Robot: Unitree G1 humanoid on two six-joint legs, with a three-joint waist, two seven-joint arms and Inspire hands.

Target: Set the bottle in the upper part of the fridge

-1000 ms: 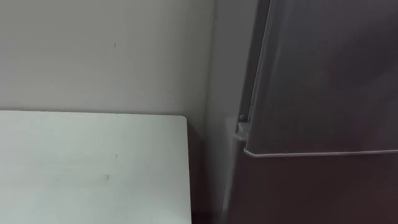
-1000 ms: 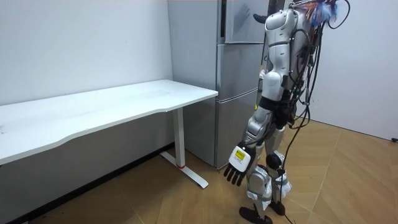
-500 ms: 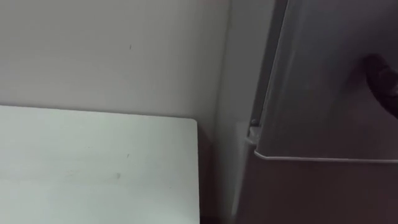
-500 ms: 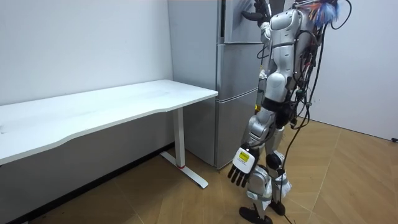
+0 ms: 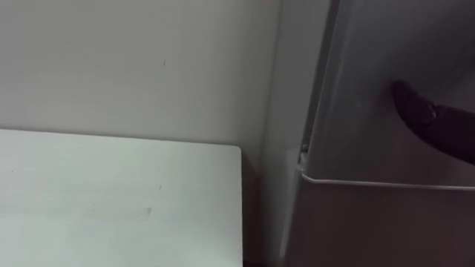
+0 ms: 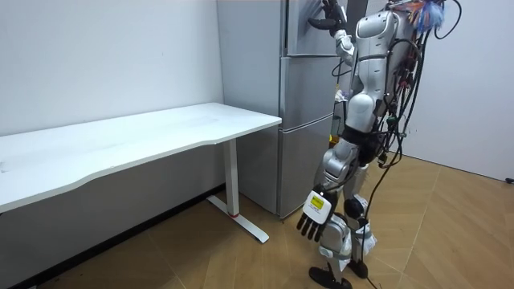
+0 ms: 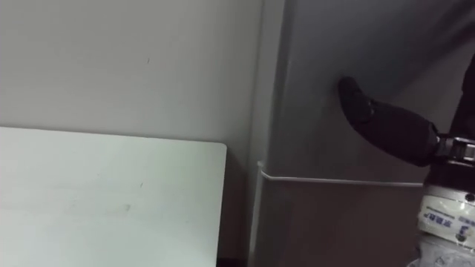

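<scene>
I stand facing the tall grey fridge point(image 6: 309, 104), close to it. Its upper door point(image 5: 386, 67) is slightly ajar, and a thin seam point(image 5: 371, 182) separates it from the lower door. My right hand point(image 7: 382, 124) is raised against the upper door, its dark fingers stretched out flat on the metal near the door's left edge, holding nothing. It is at the top of the fridge in the room view point(image 6: 323, 18). My left hand point(image 6: 313, 215) hangs open and holding nothing beside my leg.
A white table point(image 5: 111, 200) stands to the left of the fridge against the pale wall point(image 5: 133, 67), with a narrow dark gap between them. Wooden floor point(image 6: 434, 241) lies open behind me.
My right hand has come into the eye view and slid left across the upper door. The eye view has shifted slightly. The left hand still hangs low.
</scene>
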